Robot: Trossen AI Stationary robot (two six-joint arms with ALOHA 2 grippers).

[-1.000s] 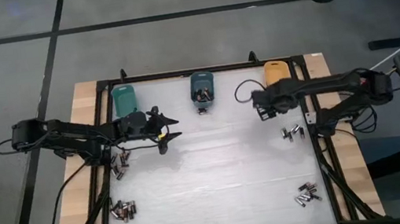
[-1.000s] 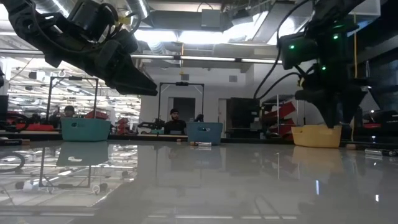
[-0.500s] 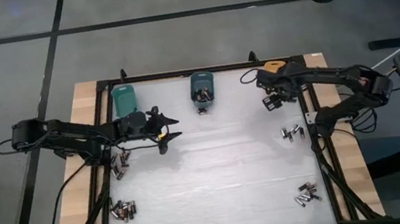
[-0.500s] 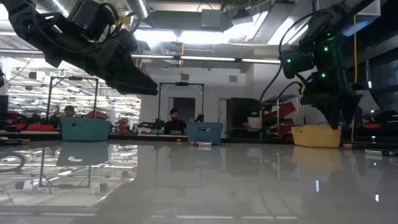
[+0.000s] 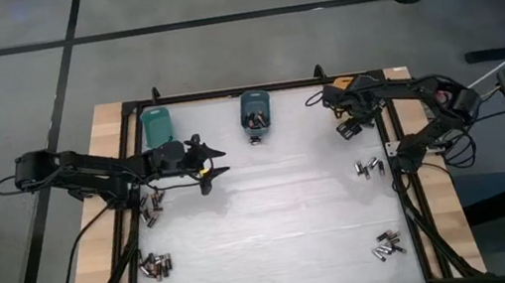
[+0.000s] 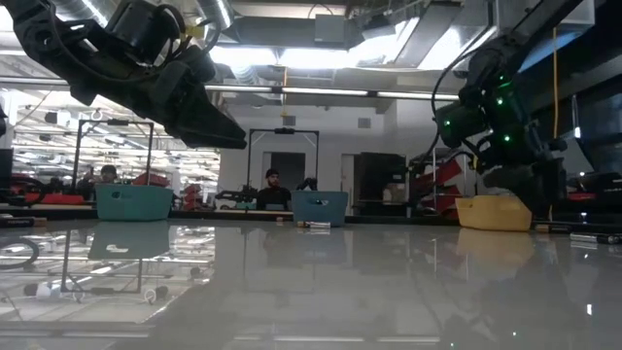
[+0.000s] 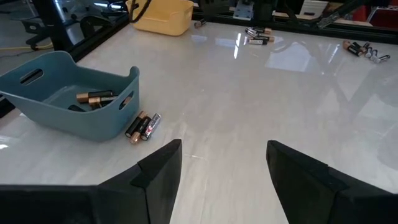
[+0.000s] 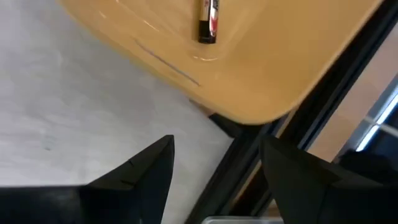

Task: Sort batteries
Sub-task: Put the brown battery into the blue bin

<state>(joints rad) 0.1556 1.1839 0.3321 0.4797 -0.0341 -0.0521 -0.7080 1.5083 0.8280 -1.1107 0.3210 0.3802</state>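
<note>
The right gripper point(image 5: 349, 128) hangs at the table's far right corner, beside the orange bin point(image 5: 345, 83), with its fingers point(image 8: 140, 171) spread apart and nothing between them. The right wrist view looks down into that orange bin point(image 8: 261, 68), where a single battery point(image 8: 209, 21) lies on the bin floor. The left gripper point(image 5: 215, 162) hovers over the left-centre of the white table point(image 5: 276, 228), a little toward the blue bin point(image 5: 255, 110), and its fingers point(image 7: 158, 171) are likewise released and empty. In the left wrist view the blue bin point(image 7: 68, 93) holds a couple of coppery-banded batteries point(image 7: 94, 98), and three more cells point(image 7: 143, 127) lie on the table just beside its outer wall. The teal bin point(image 5: 158, 126) stands at the far left edge. Loose batteries remain in four clusters on the table: one group point(image 5: 151, 206) near the left arm, one point(image 5: 155, 266) at the near left, one point(image 5: 369, 166) along the right edge below the right gripper, and one point(image 5: 386, 245) at the near right. In the low view a person point(image 6: 273, 192) sits in the room behind the table.
</note>
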